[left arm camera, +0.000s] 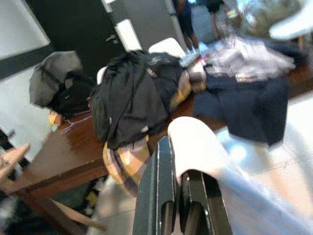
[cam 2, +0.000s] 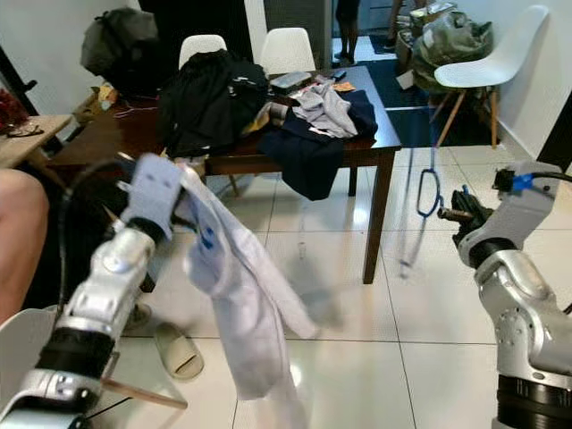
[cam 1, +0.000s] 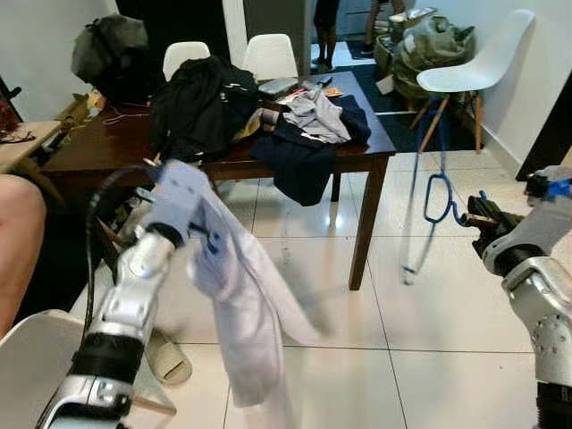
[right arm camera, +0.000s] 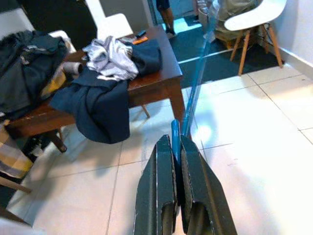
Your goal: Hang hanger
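Bright, even indoor daylight; the white tile floor (cam 1: 465, 295) shows soft glare toward 12 o'clock. The blue hanger (cam 1: 429, 192) and white shirt (cam 1: 246, 295) smear with motion blur; left wrist view is soft throughout.

The two eye views look from the head forward and down, from some distance. They share almost the same scene: the dark wooden surface (cam 1: 361, 147) ahead, the tiled floor (cam 1: 447, 295), and both arms.

The left wrist view looks along the left gripper (left arm camera: 182, 208), very close to its fingers, toward the surface beyond it.

The right wrist view looks along the right gripper (right arm camera: 177, 198), also toward the surface, with the white chair (right arm camera: 250, 18) farther off.
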Robot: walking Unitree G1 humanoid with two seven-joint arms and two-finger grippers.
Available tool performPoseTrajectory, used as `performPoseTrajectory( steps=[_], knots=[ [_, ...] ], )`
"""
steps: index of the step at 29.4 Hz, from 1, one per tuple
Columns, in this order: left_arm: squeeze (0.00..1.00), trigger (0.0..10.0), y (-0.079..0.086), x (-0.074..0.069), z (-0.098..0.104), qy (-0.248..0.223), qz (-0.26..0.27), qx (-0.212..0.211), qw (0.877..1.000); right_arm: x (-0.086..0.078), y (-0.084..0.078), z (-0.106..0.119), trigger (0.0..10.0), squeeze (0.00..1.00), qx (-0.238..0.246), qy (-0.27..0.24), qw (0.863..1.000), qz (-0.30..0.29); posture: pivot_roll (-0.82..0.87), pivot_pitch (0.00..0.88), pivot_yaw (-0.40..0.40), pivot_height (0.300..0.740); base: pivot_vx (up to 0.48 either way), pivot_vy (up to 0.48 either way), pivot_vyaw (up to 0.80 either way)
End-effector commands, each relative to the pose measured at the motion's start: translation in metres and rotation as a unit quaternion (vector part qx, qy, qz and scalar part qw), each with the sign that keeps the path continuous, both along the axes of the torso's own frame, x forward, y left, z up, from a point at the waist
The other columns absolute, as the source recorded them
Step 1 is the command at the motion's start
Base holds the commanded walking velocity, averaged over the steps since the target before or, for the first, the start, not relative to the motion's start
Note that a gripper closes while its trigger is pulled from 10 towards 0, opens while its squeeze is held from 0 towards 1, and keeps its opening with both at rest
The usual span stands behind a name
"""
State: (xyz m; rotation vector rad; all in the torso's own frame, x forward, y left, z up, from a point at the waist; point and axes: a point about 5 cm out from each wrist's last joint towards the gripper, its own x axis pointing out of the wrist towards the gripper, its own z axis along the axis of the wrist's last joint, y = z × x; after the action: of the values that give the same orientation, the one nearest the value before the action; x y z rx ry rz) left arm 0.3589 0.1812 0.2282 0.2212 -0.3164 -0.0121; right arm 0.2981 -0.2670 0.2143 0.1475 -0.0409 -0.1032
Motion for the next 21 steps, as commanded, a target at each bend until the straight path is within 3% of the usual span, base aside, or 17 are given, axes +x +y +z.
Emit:
performPoseTrajectory(
  steps=[1, 6, 9, 11, 15, 16, 21],
  knots=[
    [0.0, 10.0, 0.008, -0.001, 0.017, -0.019, 0.006, -0.03, 0.999, 0.001, 0.003, -0.009, 10.0, 0.0, -0.006, 0.013, 1.0, -0.006, -0.07, 0.039, 0.065, 0.736, 0.0, 0.0, 0.0],
    [0.0, 10.0, -0.009, -0.001, 0.035, -0.04, -0.041, -0.012, 0.998, 0.006, 0.004, -0.021, 10.0, 0.0, -0.015, 0.03, 0.999, -0.027, -0.07, 0.036, 0.067, 0.736, 0.0, 0.0, 0.0],
    [0.0, 10.0, -0.018, -0.003, 0.034, -0.046, -0.063, -0.005, 0.997, 0.007, 0.002, -0.027, 10.0, 0.0, -0.02, 0.037, 0.998, -0.039, -0.08, 0.034, 0.069, 0.736, 0.0, 0.0, 0.0],
    [0.0, 10.0, -0.025, -0.005, 0.03, -0.041, -0.089, -0.026, 0.995, 0.005, -0.001, -0.037, 10.0, 0.0, -0.018, 0.049, 0.997, -0.051, -0.08, 0.034, 0.073, 0.736, 0.0, 0.0, 0.0],
    [0.0, 10.0, -0.027, -0.006, 0.029, -0.037, -0.102, -0.048, 0.993, 0.003, -0.004, -0.044, 10.0, 0.0, -0.02, 0.06, 0.996, -0.059, -0.08, 0.034, 0.074, 0.736, 0.0, 0.0, 0.0],
    [0.0, 10.0, -0.025, -0.007, 0.035, -0.046, -0.101, -0.057, 0.992, 0.002, -0.006, -0.05, 10.0, 0.0, -0.04, 0.073, 0.994, -0.064, -0.08, 0.033, 0.074, 0.736, 0.311, 0.0, 0.0],
    [0.0, 10.0, -0.021, -0.006, 0.045, -0.059, -0.101, -0.061, 0.991, 0.002, -0.006, -0.053, 10.0, 0.0, -0.048, 0.078, 0.994, -0.064, -0.08, 0.033, 0.074, 0.736, 0.321, 0.0, 0.0]
  ],
)
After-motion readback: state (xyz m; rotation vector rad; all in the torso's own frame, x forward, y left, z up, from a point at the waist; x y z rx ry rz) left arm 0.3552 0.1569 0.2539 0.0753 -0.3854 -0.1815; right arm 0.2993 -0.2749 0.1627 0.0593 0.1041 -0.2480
